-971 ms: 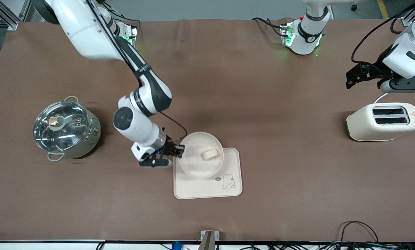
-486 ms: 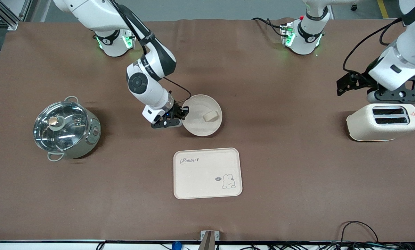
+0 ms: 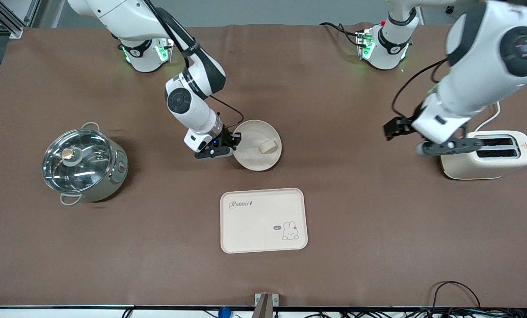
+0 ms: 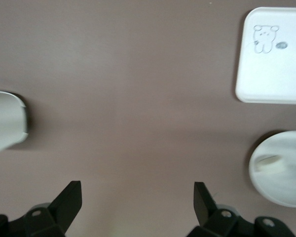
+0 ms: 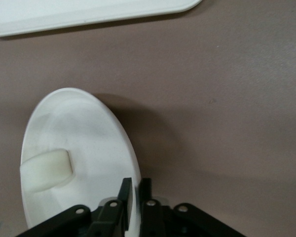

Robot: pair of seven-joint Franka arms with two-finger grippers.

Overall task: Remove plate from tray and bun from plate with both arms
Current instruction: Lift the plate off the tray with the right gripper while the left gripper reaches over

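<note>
The plate (image 3: 258, 145), centre frame above the tray (image 3: 263, 220), carries the bun (image 3: 266, 146). The right gripper (image 3: 232, 142) pinches its rim; release is due. The left gripper (image 3: 404, 132), spread wide at right, must fetch the bun.

bare cloth between plate (image 3: 257, 145) and toaster (image 3: 486, 154)
</note>
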